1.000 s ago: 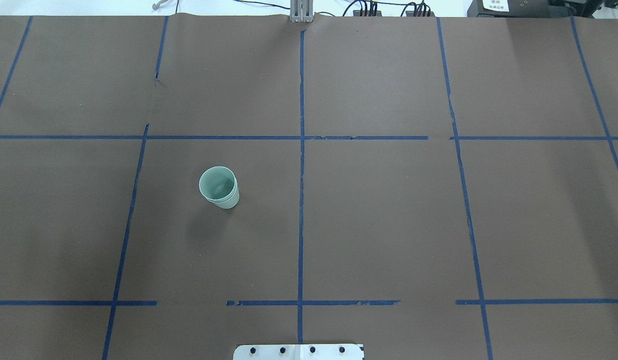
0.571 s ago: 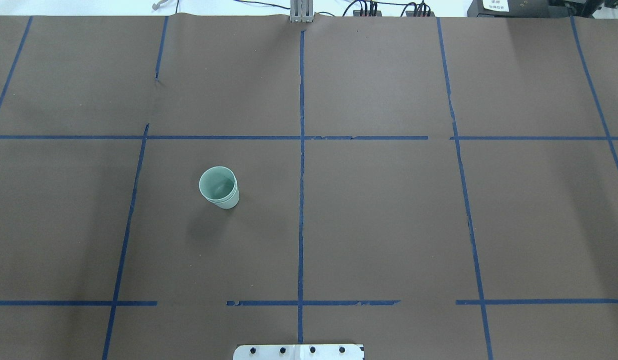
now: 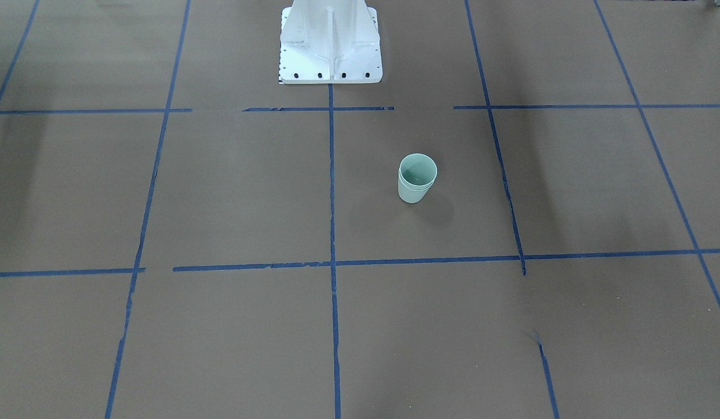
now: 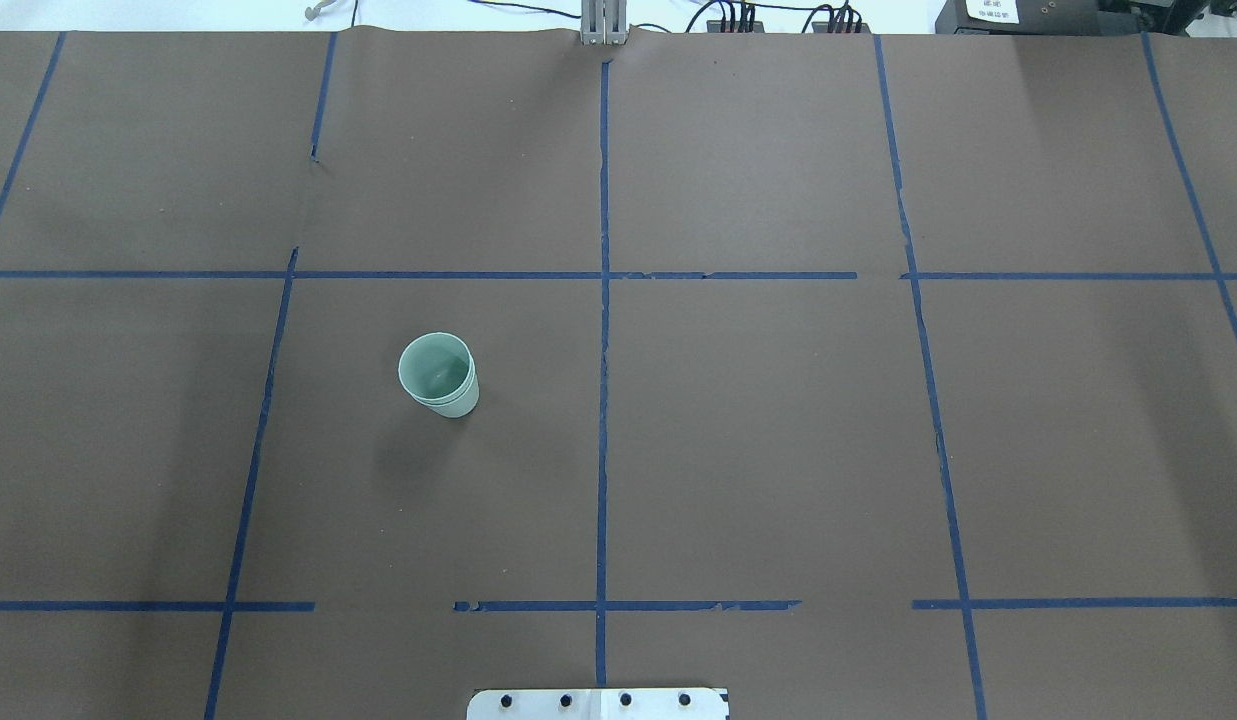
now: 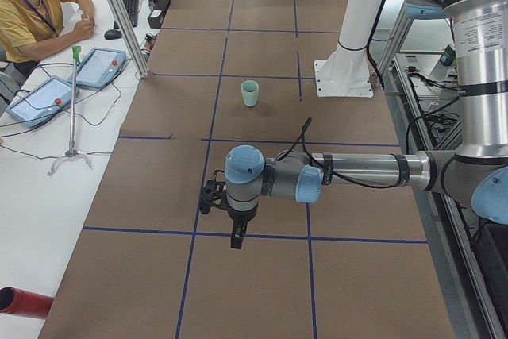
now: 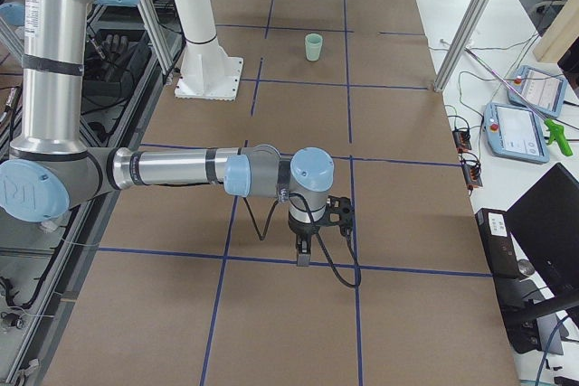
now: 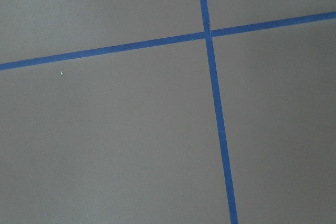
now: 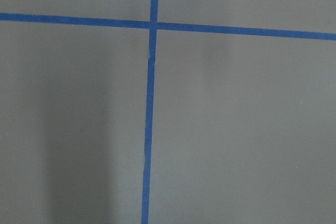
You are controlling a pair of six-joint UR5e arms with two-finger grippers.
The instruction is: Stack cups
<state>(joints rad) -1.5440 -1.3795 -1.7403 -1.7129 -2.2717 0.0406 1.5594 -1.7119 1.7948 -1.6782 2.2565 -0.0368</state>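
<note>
The two pale mint-green cups [image 4: 438,375] stand nested one inside the other, upright on the brown table left of the centre tape line. The stack also shows in the front view [image 3: 417,178], the exterior left view [image 5: 250,93] and the exterior right view [image 6: 313,47]. My left gripper [image 5: 236,242] shows only in the exterior left view, pointing down, high over the table and far from the cups; I cannot tell if it is open or shut. My right gripper [image 6: 301,259] shows only in the exterior right view, likewise far off; I cannot tell its state. Both wrist views show only table and blue tape.
The robot's white base [image 3: 330,46] stands at the table's edge near the centre line. Blue tape lines [image 4: 603,400] grid the brown table. An operator [image 5: 32,5] sits at a side desk with tablets [image 5: 99,67]. A red object [image 5: 20,303] lies at that desk's near edge.
</note>
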